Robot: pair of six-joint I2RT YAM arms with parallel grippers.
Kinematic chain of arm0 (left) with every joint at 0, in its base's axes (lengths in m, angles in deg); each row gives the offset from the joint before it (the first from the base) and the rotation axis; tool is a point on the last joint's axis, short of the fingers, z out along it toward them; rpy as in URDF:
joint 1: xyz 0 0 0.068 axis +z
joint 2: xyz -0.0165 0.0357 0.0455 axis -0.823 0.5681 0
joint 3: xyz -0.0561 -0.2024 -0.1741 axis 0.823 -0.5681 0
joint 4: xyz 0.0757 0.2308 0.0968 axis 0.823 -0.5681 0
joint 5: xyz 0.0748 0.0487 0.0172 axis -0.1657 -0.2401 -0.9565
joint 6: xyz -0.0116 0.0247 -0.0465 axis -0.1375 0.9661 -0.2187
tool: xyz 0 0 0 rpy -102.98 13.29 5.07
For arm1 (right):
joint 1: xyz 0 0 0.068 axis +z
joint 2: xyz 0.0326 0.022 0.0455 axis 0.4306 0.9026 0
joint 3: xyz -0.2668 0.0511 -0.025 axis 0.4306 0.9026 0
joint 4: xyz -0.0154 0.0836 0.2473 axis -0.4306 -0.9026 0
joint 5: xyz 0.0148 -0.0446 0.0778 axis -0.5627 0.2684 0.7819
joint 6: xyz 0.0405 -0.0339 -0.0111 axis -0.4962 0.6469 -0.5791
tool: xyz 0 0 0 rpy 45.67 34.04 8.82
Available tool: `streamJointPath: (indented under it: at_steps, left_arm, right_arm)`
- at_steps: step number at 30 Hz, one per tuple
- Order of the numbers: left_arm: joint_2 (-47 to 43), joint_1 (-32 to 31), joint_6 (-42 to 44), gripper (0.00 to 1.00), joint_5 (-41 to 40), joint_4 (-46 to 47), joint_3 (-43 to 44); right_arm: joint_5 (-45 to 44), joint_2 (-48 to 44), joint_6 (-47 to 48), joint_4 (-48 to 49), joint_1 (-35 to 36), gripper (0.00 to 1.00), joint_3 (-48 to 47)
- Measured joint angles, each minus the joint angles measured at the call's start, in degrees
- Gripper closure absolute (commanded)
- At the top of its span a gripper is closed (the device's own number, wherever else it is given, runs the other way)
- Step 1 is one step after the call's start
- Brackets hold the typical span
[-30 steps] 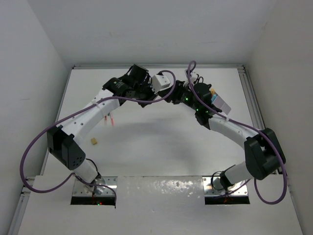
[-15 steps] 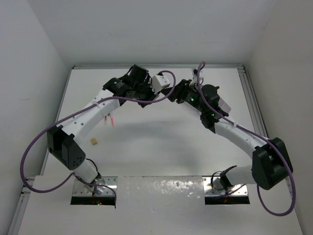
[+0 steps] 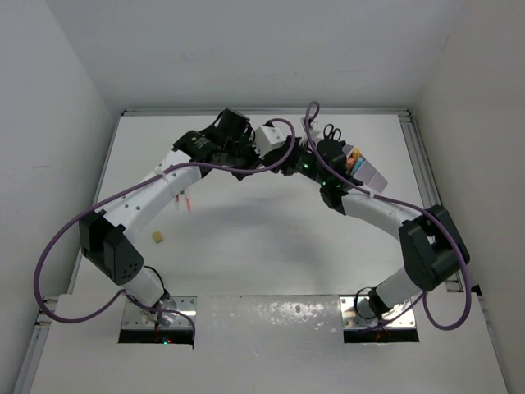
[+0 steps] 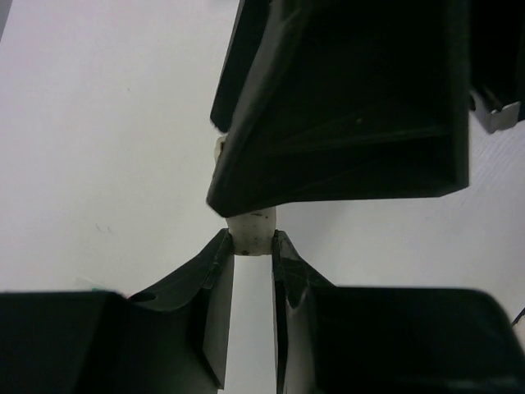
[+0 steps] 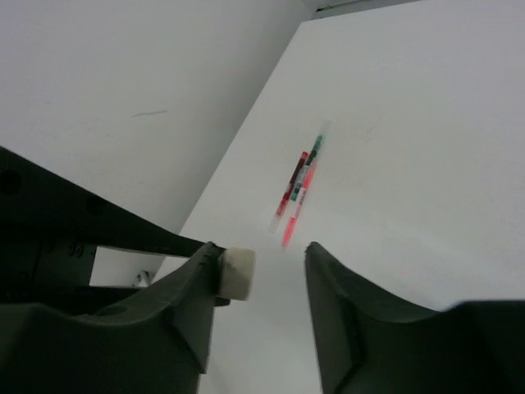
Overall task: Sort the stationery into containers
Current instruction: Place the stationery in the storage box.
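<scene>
Left wrist view: left end effector point(image 4: 253, 243) clamped on the eraser point(image 4: 251, 227). Right end effector point(image 5: 263, 259), jaws apart, should centre on it before closing.

My left gripper point(image 4: 253, 240) and right gripper point(image 5: 267, 258) sat nose to nose at far middle, no way between. White eraser point(image 4: 252, 226) filled left gap. Organiser point(image 3: 371, 172) blocked far right. Pens point(image 5: 297, 189), tan block point(image 3: 156, 237) lay left. Table point(image 3: 271, 246) middle was bare.
</scene>
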Motion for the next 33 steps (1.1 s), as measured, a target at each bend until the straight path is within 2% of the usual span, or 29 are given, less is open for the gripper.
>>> streamJointPath:
  at_steps: [2, 3, 5, 7, 8, 10, 11, 12, 15, 18, 23, 25, 29, 33]
  left_arm:
    - [0.0, 0.0, 0.0, 1.00, -0.3, 0.0, 0.0]
    - [0.0, 0.0, 0.0, 1.00, -0.5, 0.0, 0.0]
    - [0.0, 0.0, 0.0, 1.00, -0.7, -0.2, 0.0]
    - [0.0, 0.0, 0.0, 1.00, -0.9, -0.3, 0.0]
    - [0.0, 0.0, 0.0, 0.94, -0.9, -0.3, 0.0]
    - [0.0, 0.0, 0.1, 0.58, -0.9, -0.1, 0.0]
    - [0.0, -0.1, 0.4, 0.14, -1.0, 0.0, 0.0]
    - [0.0, -0.1, 0.5, 0.01, -1.2, 0.1, 0.0]
    - [0.0, 0.8, -0.2, 0.00, -2.0, 0.1, 0.0]
    - [-0.3, 3.4, -0.7, 0.00, -1.8, 0.3, -0.7]
    - [-0.9, 13.4, -3.3, 0.00, -4.6, 0.3, -4.4]
    - [-0.9, 17.8, -4.4, 0.00, -6.0, -0.2, -6.1]
    - [-0.9, 23.8, -5.5, 0.00, -9.1, -0.6, -8.2]
    - [-1.5, 26.6, -5.9, 0.00, -10.2, -0.3, -10.8]
  right_arm:
    - [0.9, 1.5, -0.7, 0.6, 0.3, 0.70, -1.2]
    - [1.3, 1.7, -0.9, 0.8, 0.4, 0.84, -1.4]
    - [2.1, 1.7, -1.9, 1.8, 0.7, 1.00, -1.6]
    - [2.5, 1.7, -1.7, 2.1, 0.7, 1.00, -1.8]
    - [2.8, 1.7, -1.7, 2.1, 0.7, 1.00, -1.8]
    - [3.5, 1.7, -1.6, 2.0, 0.3, 1.00, -1.7]
    - [3.6, 1.6, -1.6, 2.0, -0.2, 1.00, -1.6]
    - [3.8, 1.1, -1.5, 1.5, -0.6, 1.00, -1.2]
    - [2.8, -2.7, 0.2, -5.2, -4.4, 1.00, 0.8]
    - [-1.2, -7.8, 4.5, -16.4, -11.9, 1.00, 1.1]
    - [-12.8, -12.7, 14.4, -40.1, -23.5, 1.00, -3.5]
    - [-17.2, -13.0, 16.3, -46.4, -26.7, 1.00, -4.9]
    - [-25.1, -13.2, 17.6, -54.4, -33.6, 1.00, -4.7]
    - [-28.7, -11.4, 18.2, -55.3, -37.4, 1.00, -4.8]
